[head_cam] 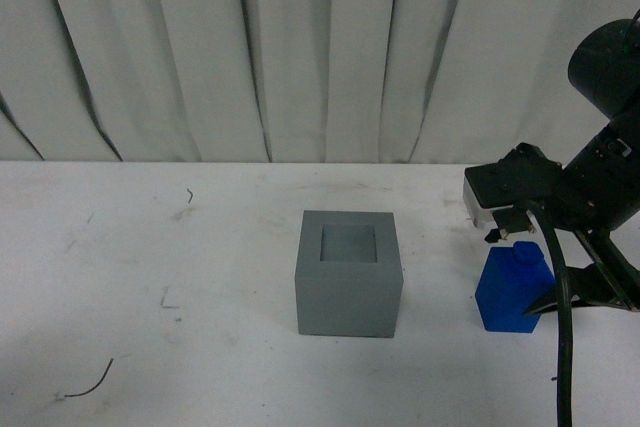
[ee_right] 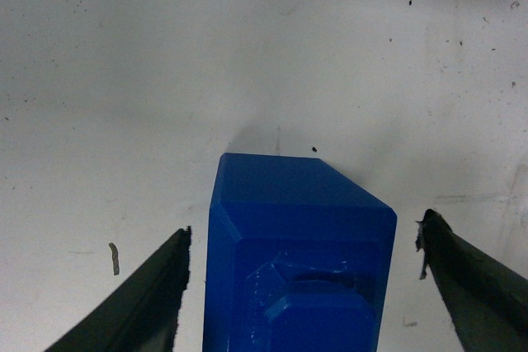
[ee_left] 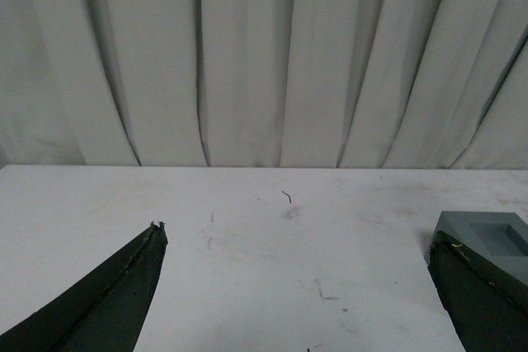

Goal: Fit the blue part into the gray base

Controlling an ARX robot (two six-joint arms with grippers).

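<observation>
- The right arm [head_cam: 605,162] is cut off by the picture's edge in the front view. A black cable [head_cam: 563,327] hangs in front of it and hides part of its linkage.
- The blue part [head_cam: 512,292] stands on the table to the right of the gray base [head_cam: 349,272], well apart from it. Its lower right corner is hidden behind a dark finger and the cable.
- In the right wrist view the blue part's lower end runs out of the picture, and its knob shows only in part.
- The right gripper [ee_right: 303,231] has its jaws apart, one on each side of the blue part. White table shows between each finger and the block, so neither touches it.
- The left gripper [ee_left: 299,235] shows only in its own wrist view. Its jaws are wide apart with bare table between them.
- In that view one dark finger covers a corner of the gray base, and the picture's edge cuts the base off.
- The gray base sits upright, and its square recess opens upward with nothing in it.
- The table [head_cam: 150,247] is white and scuffed with small dark marks. A thin curved dark strand [head_cam: 90,382] lies left of the gray base and nearer the camera.
- Behind the gray base hangs a pale pleated curtain [head_cam: 200,47], which fills the whole background.
</observation>
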